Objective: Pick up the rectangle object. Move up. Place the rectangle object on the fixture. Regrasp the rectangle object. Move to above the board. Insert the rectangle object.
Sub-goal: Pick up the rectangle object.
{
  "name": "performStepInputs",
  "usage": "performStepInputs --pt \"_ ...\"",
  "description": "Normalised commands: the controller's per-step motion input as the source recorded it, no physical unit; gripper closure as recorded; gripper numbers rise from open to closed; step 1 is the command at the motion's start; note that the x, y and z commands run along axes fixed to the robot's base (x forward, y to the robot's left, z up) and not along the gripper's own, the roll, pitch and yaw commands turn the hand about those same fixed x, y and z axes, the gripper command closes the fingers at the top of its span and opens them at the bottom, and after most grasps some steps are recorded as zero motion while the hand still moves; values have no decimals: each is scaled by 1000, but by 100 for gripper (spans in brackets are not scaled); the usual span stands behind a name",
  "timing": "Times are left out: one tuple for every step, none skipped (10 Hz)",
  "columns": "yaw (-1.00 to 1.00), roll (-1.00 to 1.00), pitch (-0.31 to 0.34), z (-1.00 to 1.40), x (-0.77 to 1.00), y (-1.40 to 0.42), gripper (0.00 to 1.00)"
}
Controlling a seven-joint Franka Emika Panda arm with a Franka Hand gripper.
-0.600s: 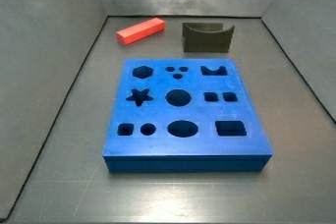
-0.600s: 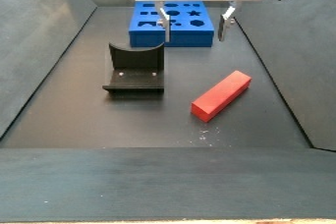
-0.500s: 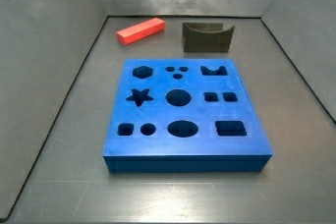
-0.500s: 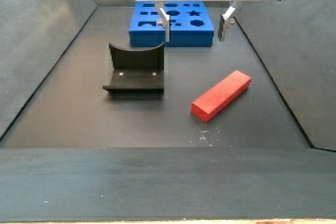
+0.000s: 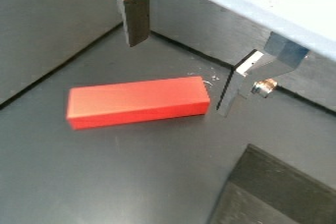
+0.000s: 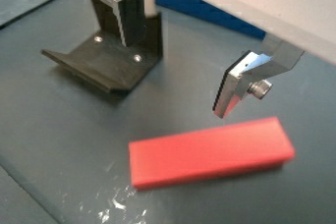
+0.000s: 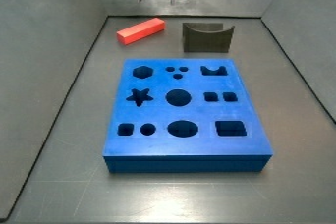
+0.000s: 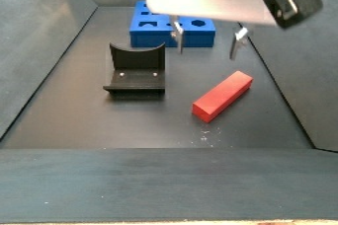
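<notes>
While your tool (image 8: 207,37) hangs released and empty above it, the plain red rectangular block (image 8: 222,95) lies flat on the dark floor near a side wall, so nothing is picked up and every step is ahead of you. The small dark notched fixture (image 8: 133,71) sits just beside it, and the thick blue board with cut-outs (image 7: 186,106) lies well apart. Nothing blocks your descent.

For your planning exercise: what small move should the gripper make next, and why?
Probably lower further over the red block. The gripper hangs open above it, holding nothing, and the block lies flat on the floor, apart from the fixture.
</notes>
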Motion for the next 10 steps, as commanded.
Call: performStepInputs --pt "-603 177 -206 -600 -29 340 0" --pt "-583 129 -120 -543 0 360 0" --pt "-609 131 -51 -531 11 343 0" --pt "-614 174 -23 -534 0 297 0" --pt "-597 257 -9 -540 -29 240 0" --pt "-577 289 -14 -554 -77 217 0" --pt "-551 337 -14 -586 -120 149 0" --pt "-520 306 0 -597 -151 106 0" --pt "-483 260 -37 -631 -149 83 0" --pt "-423 191 -134 -683 -94 51 0"
